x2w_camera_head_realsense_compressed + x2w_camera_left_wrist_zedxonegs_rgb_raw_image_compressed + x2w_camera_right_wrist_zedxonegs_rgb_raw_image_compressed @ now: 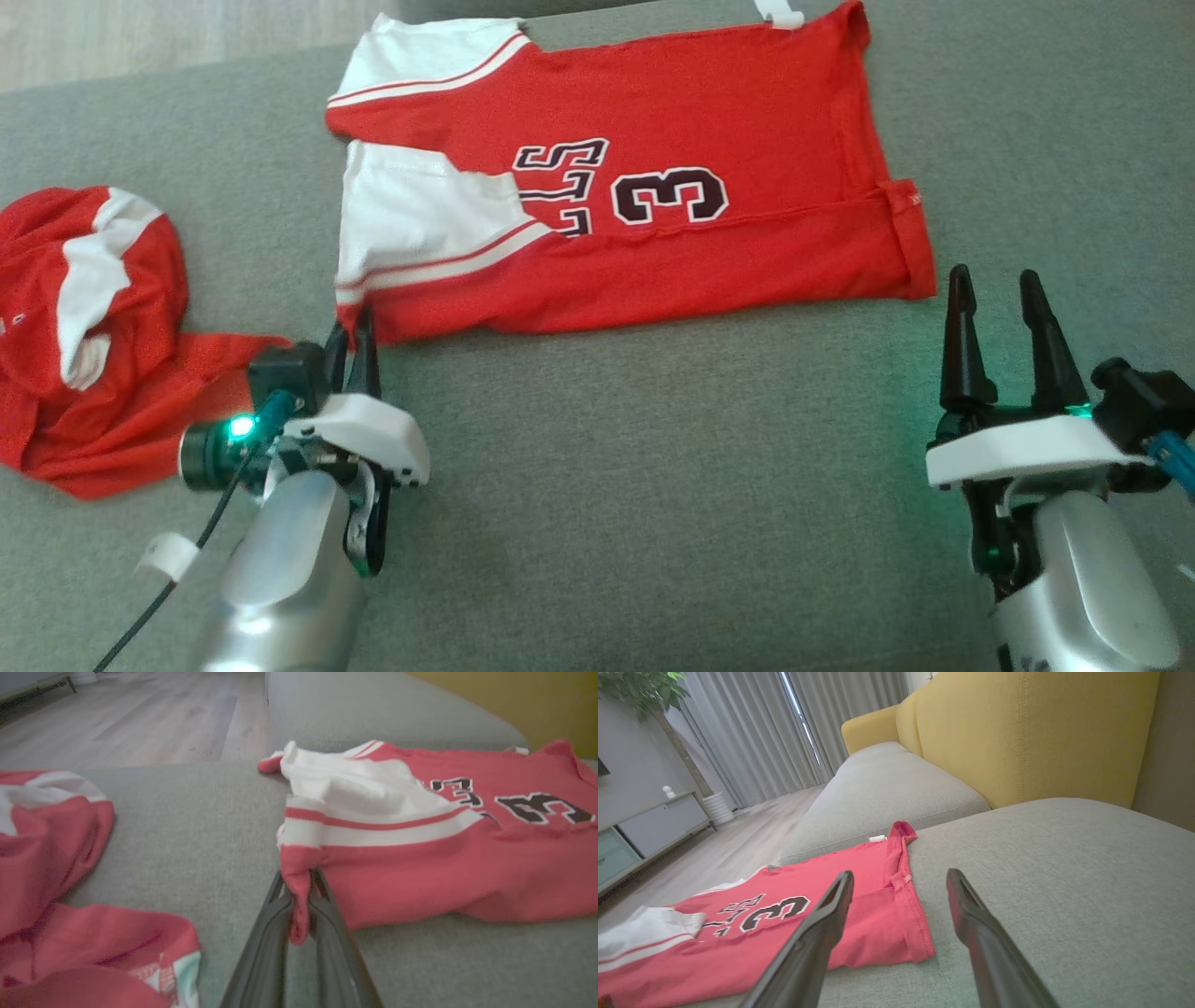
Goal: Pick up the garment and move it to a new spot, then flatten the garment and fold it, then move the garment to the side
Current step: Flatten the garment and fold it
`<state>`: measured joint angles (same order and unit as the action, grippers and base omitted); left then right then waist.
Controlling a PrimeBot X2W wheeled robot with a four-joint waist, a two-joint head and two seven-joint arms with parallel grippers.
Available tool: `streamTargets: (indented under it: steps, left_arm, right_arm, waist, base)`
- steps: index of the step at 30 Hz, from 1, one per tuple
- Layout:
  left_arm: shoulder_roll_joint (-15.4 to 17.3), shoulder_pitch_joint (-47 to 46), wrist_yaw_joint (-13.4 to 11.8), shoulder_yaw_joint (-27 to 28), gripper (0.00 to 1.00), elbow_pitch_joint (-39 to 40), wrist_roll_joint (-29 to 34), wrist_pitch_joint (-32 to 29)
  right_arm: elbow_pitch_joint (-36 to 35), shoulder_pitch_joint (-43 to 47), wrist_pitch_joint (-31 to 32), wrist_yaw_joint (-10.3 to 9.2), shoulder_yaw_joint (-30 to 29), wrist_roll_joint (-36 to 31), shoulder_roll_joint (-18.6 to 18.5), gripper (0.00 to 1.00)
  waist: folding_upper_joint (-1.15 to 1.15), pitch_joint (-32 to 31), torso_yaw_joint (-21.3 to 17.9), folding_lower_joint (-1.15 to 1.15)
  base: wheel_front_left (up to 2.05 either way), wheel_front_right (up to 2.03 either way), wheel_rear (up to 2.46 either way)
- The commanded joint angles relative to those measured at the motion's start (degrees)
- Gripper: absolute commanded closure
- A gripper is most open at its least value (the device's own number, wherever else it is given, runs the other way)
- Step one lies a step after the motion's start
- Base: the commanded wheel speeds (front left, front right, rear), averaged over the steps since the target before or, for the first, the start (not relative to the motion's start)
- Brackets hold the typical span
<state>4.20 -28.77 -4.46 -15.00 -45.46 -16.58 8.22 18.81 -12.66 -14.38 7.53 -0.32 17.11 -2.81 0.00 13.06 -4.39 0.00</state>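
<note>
The garment (653,196) is a red jersey with white sleeves and a dark number 3, spread flat across the grey cushion (653,467). My left gripper (359,327) is shut on the garment's near left corner; in the left wrist view the red corner (299,891) is pinched between the two dark fingers (266,947). My right gripper (994,289) stands open just off the garment's near right corner, touching nothing. In the right wrist view the garment's hem corner (920,947) lies between and just beyond the open fingers (822,933).
A second red and white garment (84,327) lies crumpled at the cushion's left side, close to my left arm. A yellow sofa back (1017,732) rises behind the cushions. Wooden floor (117,723) lies beyond the cushion's far edge.
</note>
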Motion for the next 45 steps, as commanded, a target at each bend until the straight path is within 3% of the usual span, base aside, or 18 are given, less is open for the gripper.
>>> streamTargets:
  steps: [1, 9, 14, 26, 28, 35, 45]
  left_arm:
    - [0.7, -1.0, 0.2, 1.5, 1.0, 3.2, -0.4, 2.1]
    - [0.3, -0.5, 0.2, 0.3, 1.0, 10.6, 0.1, 5.3]
    - [0.2, 0.2, 0.2, -1.1, 1.0, 12.4, 0.5, 4.7]
    - [0.3, 0.6, -0.1, -2.7, 1.0, 14.9, 0.8, 3.9]
    - [0.5, 0.8, -0.1, -2.8, 1.0, 15.0, 0.8, 3.8]
    - [1.4, 3.0, -0.4, -2.8, 1.0, 14.5, 0.0, 3.7]
    - [2.1, 8.4, -0.6, -3.1, 1.0, 14.7, -1.2, 3.8]
  right_arm:
    - [0.1, -3.1, -0.5, -0.04, 0.3, -1.3, -0.1, 0.0]
    - [11.6, -9.7, 5.3, -0.04, -5.5, -5.7, -0.1, 0.0]
    - [20.3, -14.4, 8.3, -0.04, -6.7, -4.4, -0.1, 0.0]
    - [36.5, -22.8, 6.8, -0.04, -5.1, -5.6, -0.1, 0.0]
    - [38.8, -23.8, 6.0, -0.04, -4.9, -6.7, -0.1, 1.0]
    - [42.9, -25.2, 1.1, -0.04, -7.5, -13.0, -0.1, 1.0]
    - [41.1, -20.3, -0.5, -0.04, -6.2, -10.7, -0.1, 1.0]
  waist:
    - [0.0, -0.1, 0.6, 0.0]
    - [0.0, 0.0, 2.6, 0.0]
    - [0.0, 0.4, 3.4, 0.0]
    - [0.0, 2.1, 4.5, 0.0]
    - [0.0, 2.1, 4.6, 0.0]
    - [0.0, 0.0, 3.9, 0.0]
    - [0.0, -4.9, 2.3, 0.0]
  base:
    - [0.0, 0.0, 0.0]
    - [0.0, 0.0, 0.0]
    - [0.0, 0.0, 0.0]
    - [0.0, 0.0, 0.0]
    - [0.0, 0.0, 0.0]
    - [0.0, 0.0, 0.0]
    - [0.0, 0.0, 0.0]
